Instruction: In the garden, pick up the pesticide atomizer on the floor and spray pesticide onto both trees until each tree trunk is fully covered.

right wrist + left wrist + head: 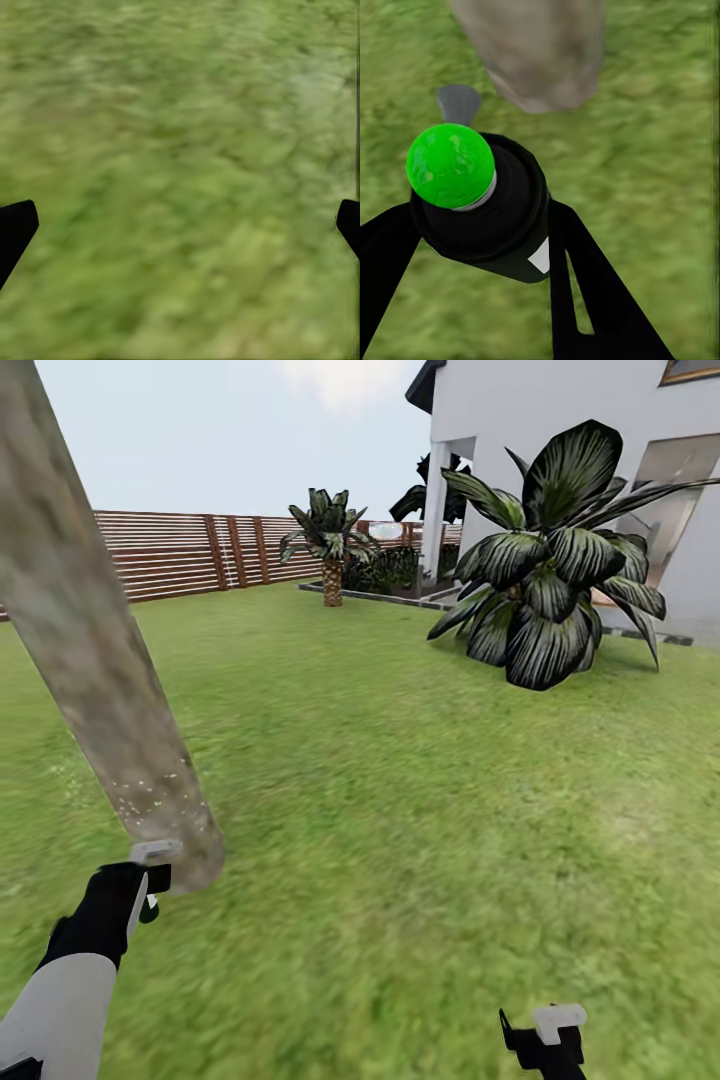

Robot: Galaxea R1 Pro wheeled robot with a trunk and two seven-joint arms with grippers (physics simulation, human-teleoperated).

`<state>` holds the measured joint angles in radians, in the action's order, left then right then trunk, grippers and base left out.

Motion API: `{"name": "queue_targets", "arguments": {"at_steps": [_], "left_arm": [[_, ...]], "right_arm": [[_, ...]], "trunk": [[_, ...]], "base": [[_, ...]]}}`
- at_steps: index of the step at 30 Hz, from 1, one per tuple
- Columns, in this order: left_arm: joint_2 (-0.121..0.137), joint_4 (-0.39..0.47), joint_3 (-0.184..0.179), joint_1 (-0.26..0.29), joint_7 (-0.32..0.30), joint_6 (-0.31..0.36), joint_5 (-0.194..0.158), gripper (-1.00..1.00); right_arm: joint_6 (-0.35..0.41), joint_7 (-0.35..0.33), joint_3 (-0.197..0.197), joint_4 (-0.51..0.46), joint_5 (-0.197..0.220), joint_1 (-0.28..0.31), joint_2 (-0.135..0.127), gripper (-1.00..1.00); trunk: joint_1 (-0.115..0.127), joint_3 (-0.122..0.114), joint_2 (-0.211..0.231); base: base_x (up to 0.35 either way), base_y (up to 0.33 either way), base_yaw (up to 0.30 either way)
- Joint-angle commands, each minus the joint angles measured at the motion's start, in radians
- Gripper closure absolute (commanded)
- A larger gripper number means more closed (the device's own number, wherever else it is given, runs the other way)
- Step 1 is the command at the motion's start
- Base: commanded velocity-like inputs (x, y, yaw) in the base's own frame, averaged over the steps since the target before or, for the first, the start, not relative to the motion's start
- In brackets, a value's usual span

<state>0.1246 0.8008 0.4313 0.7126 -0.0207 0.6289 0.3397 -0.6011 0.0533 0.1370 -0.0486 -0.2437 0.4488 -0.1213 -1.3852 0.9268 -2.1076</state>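
Note:
My left gripper (pixel 148 885) is shut on the pesticide atomizer (pixel 484 206), a dark bottle whose round top shows bright green in the left wrist view. It sits low at the foot of a thick, mottled grey-tan tree trunk (pixel 95 660), which leans across the left of the head view. Pale specks dot the bark near the base. The trunk's base (pixel 540 52) stands just beyond the bottle. My right gripper (pixel 545 1045) hangs open over the grass with nothing between its fingers (pixel 15 229).
Green lawn (pixel 400 810) spreads all around. A large dark-leaved plant (pixel 550 590) stands at the right by the white house (pixel 600 420). A small palm (pixel 330 550) and the brown slat fence (pixel 180 550) lie far behind.

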Motion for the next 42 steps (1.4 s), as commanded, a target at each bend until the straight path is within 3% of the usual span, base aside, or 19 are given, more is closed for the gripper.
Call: {"name": "queue_targets", "arguments": {"at_steps": [1,10,27,31,35,42], "left_arm": [[0.000,0.001,0.001,0.001,-0.002,0.005,0.004,1.00],[0.000,0.002,0.003,0.001,-0.001,0.005,0.005,1.00],[0.016,-0.005,0.027,-0.001,0.005,0.006,0.010,1.00],[0.018,-0.005,0.028,-0.001,0.005,0.005,0.010,1.00],[0.016,0.000,0.058,-0.001,0.004,0.003,0.009,1.00],[0.003,-0.009,0.060,-0.006,-0.009,-0.005,0.004,1.00]], "right_arm": [[-0.003,0.005,0.006,0.001,-0.011,0.001,0.000,-1.00],[-0.002,0.005,0.006,0.001,-0.011,0.001,0.000,-1.00],[-0.002,0.005,0.006,0.002,-0.011,0.001,0.000,-1.00],[-0.002,0.005,0.006,0.001,-0.011,0.001,0.000,-1.00],[-0.002,0.005,0.006,0.002,-0.011,0.001,0.000,-1.00],[-0.003,0.005,0.006,0.001,-0.010,0.001,0.000,-1.00]], "trunk": [[0.000,0.001,0.000],[0.000,0.001,0.000],[0.000,0.001,0.000],[0.000,0.001,0.000],[0.000,0.001,0.000],[0.000,0.001,0.000]], "base": [[0.134,-0.251,0.006],[0.059,-0.266,0.020],[0.080,-0.250,0.241],[0.313,-0.058,0.013],[0.197,0.192,0.053],[-0.256,0.115,0.261]]}}
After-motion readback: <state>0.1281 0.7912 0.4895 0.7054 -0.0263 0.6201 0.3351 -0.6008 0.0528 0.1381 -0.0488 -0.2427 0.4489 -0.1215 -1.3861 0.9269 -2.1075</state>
